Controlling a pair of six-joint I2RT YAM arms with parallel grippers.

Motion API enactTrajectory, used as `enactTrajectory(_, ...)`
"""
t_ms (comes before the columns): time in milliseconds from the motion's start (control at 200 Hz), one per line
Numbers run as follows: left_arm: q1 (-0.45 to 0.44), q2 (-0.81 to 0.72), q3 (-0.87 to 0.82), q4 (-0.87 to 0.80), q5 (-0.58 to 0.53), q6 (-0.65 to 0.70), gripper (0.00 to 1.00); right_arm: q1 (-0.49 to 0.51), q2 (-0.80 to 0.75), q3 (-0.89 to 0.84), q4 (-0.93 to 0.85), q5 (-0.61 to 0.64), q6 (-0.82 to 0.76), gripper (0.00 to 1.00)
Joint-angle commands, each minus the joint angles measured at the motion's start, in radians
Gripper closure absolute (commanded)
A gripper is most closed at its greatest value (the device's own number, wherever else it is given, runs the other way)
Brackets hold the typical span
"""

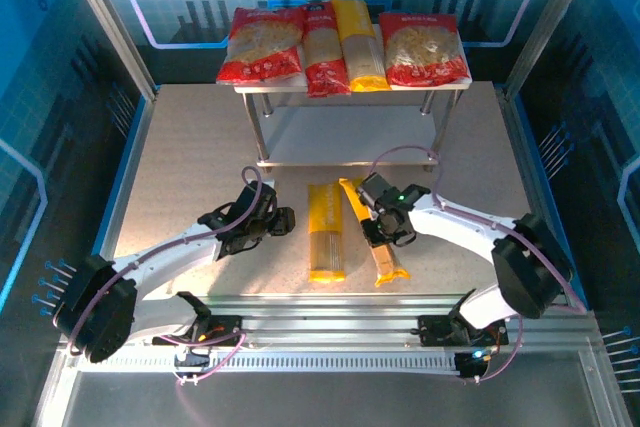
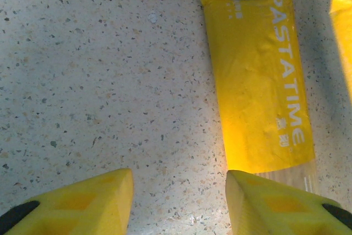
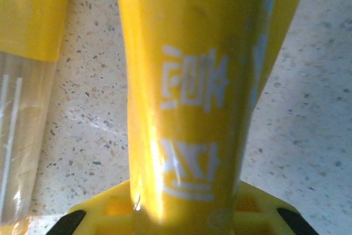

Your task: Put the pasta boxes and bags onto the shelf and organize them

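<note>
Shelf (image 1: pixel 345 137) stands at the far side of the tabletop (image 1: pixel 190 147), lower board bare. Four packs lie side by side on the top board, from left to right: wide red bag with a pasta window (image 1: pixel 262 44), narrow red pack (image 1: pixel 323 47), yellow spaghetti pack on shelf (image 1: pixel 360 44), second wide red bag (image 1: pixel 425 47). The middle two touch or slightly overlap, and the near ends of the packs hang a little over the front edge.

Two more yellow spaghetti packs lie on the tabletop in front of the shelf, between the two arms. Left spaghetti pack (image 1: pixel 326 232) (image 2: pixel 258 81) lies flat, roughly straight, with "PASTATIME" print and a clear window at its near end. Right spaghetti pack (image 1: pixel 383 257) (image 3: pixel 187 97) sits just beside it, angled, its far end close to the left pack's top.

Left gripper (image 1: pixel 288 219) (image 2: pixel 179 191) is low over bare tabletop just left of the left spaghetti pack. Its yellow fingers (image 2: pixel 93 202) are spread apart and released, nothing between them. The right-hand finger is near the pack's window end; contact cannot be told.

Right gripper (image 1: pixel 378 230) (image 3: pixel 184 213) is on the right spaghetti pack around mid-length. In the wrist view the pack runs straight between the fingers (image 3: pixel 110 213) and looks pinched there, so the fingers are clenched on it. Whether the pack is off the tabletop cannot be told.
</note>
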Motion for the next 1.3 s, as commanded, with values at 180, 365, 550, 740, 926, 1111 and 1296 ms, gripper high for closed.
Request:
enactTrajectory(180, 0.013, -0.013, 0.026, 0.002, 0.016, 0.014, 0.51, -0.12, 0.022, 0.263, 0.007, 0.116, -0.073, 1.0)
enactTrajectory(365, 0.018, -0.018, 0.028, -0.006, 0.019, 0.021, 0.51, -0.188, 0.123, 0.366, 0.085, 0.169, -0.118, 1.0)
enactTrajectory(550, 0.022, -0.032, 0.022, -0.013, 0.017, 0.018, 0.51, -0.23, 0.203, 0.426, 0.179, 0.253, -0.154, 1.0)
enactTrajectory(740, 0.026, -0.042, 0.016, -0.021, 0.013, 0.016, 0.51, -0.245, 0.239, 0.423, 0.289, 0.317, -0.177, 1.0)
enactTrajectory(926, 0.027, -0.039, 0.016, -0.022, 0.012, 0.013, 0.51, -0.249, 0.256, 0.432, 0.355, 0.343, -0.178, 1.0)
enactTrajectory(1111, 0.027, -0.023, 0.023, -0.02, 0.015, 0.012, 0.51, -0.251, 0.304, 0.456, 0.431, 0.387, -0.182, 1.0)
enactTrajectory(1296, 0.028, -0.022, 0.025, -0.024, 0.015, 0.012, 0.52, -0.256, 0.349, 0.481, 0.485, 0.406, -0.185, 1.0)
